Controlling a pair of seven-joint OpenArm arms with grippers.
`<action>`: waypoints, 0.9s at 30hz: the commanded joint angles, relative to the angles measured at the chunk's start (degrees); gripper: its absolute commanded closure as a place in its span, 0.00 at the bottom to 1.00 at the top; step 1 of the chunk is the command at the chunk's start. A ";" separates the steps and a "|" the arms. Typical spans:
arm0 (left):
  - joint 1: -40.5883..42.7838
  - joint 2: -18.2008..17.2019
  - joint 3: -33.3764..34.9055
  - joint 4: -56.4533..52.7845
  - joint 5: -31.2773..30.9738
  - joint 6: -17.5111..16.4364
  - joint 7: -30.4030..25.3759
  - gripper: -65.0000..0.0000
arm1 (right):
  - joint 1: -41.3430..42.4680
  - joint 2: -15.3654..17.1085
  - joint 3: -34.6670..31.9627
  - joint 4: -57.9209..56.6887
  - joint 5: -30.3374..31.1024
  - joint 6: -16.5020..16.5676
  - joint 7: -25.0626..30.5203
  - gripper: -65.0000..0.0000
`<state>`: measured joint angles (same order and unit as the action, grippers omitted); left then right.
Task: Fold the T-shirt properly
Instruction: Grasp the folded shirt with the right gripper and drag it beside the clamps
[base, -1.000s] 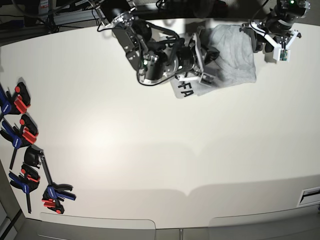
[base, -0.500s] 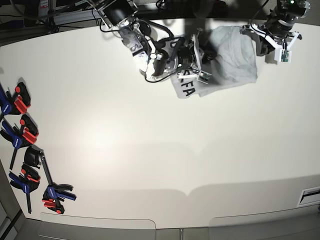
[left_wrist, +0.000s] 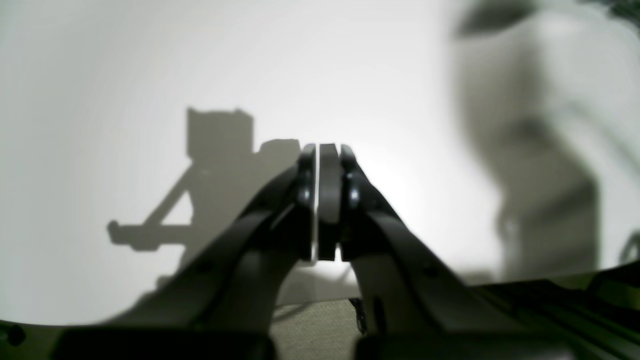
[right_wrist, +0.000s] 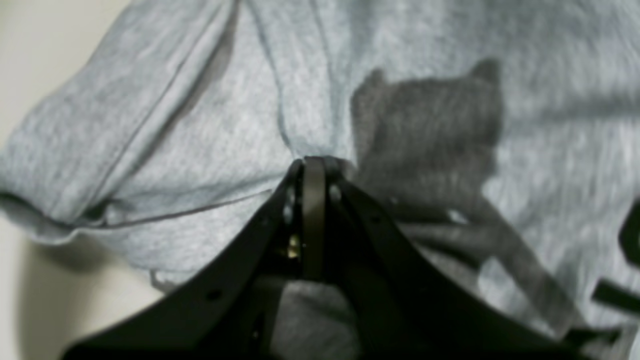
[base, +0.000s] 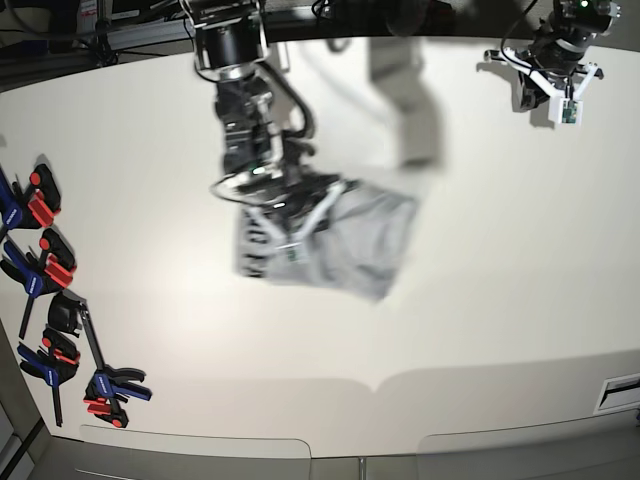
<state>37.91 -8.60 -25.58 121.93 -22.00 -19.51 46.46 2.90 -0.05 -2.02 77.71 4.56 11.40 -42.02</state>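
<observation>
Right gripper (right_wrist: 314, 167) pinched shut on the T-shirt (base: 345, 240), bundle hanging mid-table (base: 480, 300), long axis running across the base view. Left gripper (left_wrist: 327, 155) closed on nothing, well apart at the far corner; right arm plainly nearer.

A broad off-white table (base: 480, 300) fills the base view, brightly lit with soft shadows. Red, blue and black clamps (base: 50, 300) lie along its edge.
</observation>
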 joint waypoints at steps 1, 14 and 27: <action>0.35 -0.33 -0.31 0.96 -0.55 0.02 -1.11 1.00 | -0.07 0.57 3.45 -0.17 -2.67 -1.51 -3.26 1.00; 0.35 -0.35 -0.31 0.96 -0.55 0.00 -1.60 1.00 | -0.20 3.52 25.03 6.36 27.61 16.92 -9.99 1.00; 0.35 -0.33 -0.31 0.94 -0.55 0.00 -2.43 1.00 | 1.46 11.61 16.59 21.88 22.77 28.60 -9.84 1.00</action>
<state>37.93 -8.58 -25.63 121.93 -22.02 -19.53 44.99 3.25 11.27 14.35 98.74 25.67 39.66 -53.43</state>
